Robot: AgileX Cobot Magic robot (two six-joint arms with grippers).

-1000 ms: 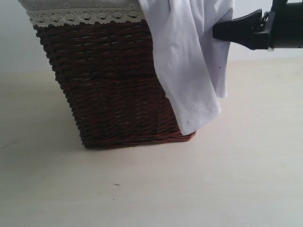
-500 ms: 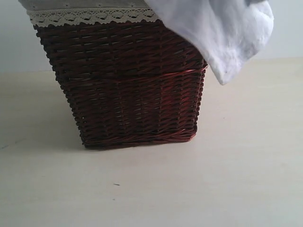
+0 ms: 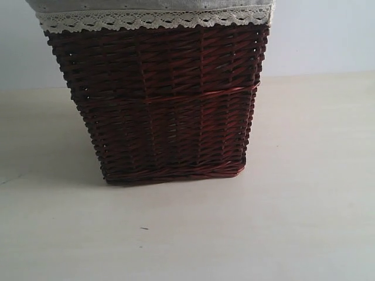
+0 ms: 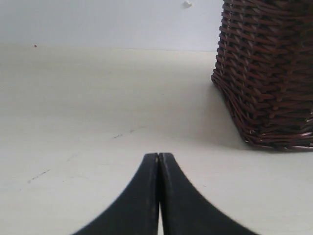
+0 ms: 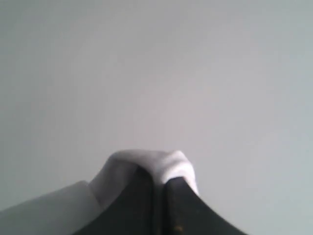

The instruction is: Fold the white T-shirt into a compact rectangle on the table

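Possibly the white cotton T-shirt could be dropped, or snagged on the dark woven wicker basket, since only a small bunched fold is pinched in the clamped black right gripper, held high against the pale wall. The black left gripper is pressed shut, empty, low over the pale beige table, the basket at two o'clock.

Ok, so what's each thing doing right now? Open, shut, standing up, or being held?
left gripper: shut, holding nothing, low over the table.
right gripper: shut on cloth.
white T-shirt: a bunched bit is pinched in the right gripper; the rest is out of view.
wicker basket: standing upright on the table.
lace lining: folded over the basket's rim.
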